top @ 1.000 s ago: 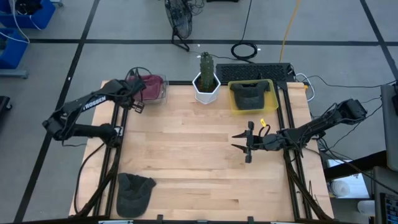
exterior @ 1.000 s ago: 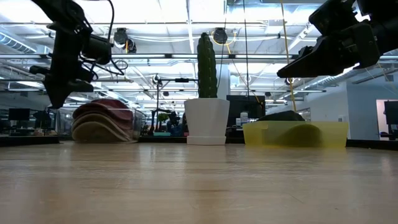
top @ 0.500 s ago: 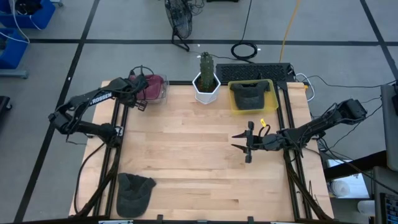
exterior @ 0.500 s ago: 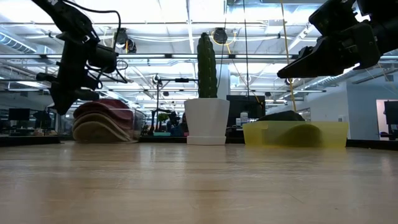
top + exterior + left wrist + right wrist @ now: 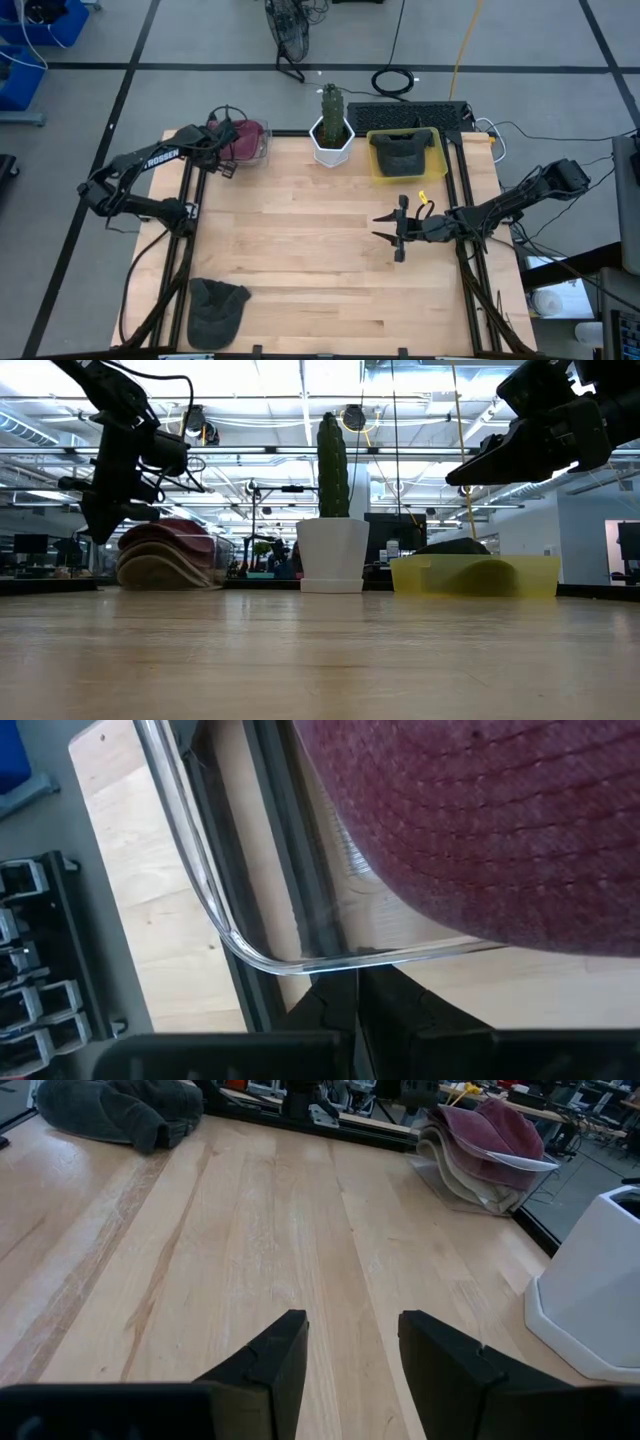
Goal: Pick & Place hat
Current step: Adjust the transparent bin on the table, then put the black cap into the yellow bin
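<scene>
A stack of hats, a maroon hat [image 5: 245, 135] [image 5: 480, 820] [image 5: 165, 532] on top, sits in a clear bin [image 5: 200, 870] at the table's far left corner. My left gripper [image 5: 220, 165] [image 5: 357, 995] [image 5: 100, 530] hangs shut at the bin's near left corner, above the table. A dark hat [image 5: 215, 305] [image 5: 110, 1110] lies flat near the table's near left corner. Another dark hat [image 5: 402, 150] rests in a yellow bin [image 5: 378, 170]. My right gripper [image 5: 382, 227] [image 5: 350, 1350] waits open above the table's right half, pointing left. My left gripper's shut fingertips [image 5: 330, 1005] stand right at the rounded corner of the clear bin's rim [image 5: 300, 963], coming from above. I cannot tell whether they touch it.
A white pot with a cactus [image 5: 332, 140] [image 5: 333, 555] stands at the far edge between the clear bin and the yellow bin [image 5: 480, 575]. Bare wood lies across the table's middle and near right. Dark frame rails run along the left and right sides.
My left arm has shifted slightly toward the table's right and slightly down, its gripper staying at the clear bin of hats, then held still for the last half second. The right arm and all the hats have stayed put.
</scene>
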Robot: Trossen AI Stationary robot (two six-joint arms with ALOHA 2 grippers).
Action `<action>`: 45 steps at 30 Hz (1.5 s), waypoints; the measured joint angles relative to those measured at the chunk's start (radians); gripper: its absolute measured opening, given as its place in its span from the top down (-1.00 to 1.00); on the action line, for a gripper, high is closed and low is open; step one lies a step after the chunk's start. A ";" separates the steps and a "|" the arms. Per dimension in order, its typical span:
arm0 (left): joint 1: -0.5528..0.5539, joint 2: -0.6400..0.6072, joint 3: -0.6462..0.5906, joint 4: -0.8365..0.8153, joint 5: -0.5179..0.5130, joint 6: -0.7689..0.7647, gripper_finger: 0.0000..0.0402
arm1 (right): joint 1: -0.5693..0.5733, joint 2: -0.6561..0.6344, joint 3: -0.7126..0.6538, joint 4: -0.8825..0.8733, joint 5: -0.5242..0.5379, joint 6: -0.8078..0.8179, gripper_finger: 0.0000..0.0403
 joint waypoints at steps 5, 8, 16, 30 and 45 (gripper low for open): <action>-0.002 0.000 0.000 0.000 -0.009 -0.022 0.93 | 0.000 0.000 0.000 0.000 0.000 0.000 0.29; -0.015 0.000 0.000 -0.001 -0.011 -0.032 0.96 | 0.000 0.000 0.000 0.000 0.000 0.000 0.29; -0.083 0.000 0.000 -0.027 0.027 -0.057 0.89 | 0.000 0.000 0.000 0.000 0.000 0.000 0.29; -0.377 -0.097 0.000 -0.208 0.269 -0.097 0.93 | 0.000 0.000 0.000 0.000 0.000 0.000 0.29; -1.079 -0.197 0.000 0.085 0.352 -0.361 0.98 | 0.002 -0.004 0.000 0.019 0.000 -0.001 0.29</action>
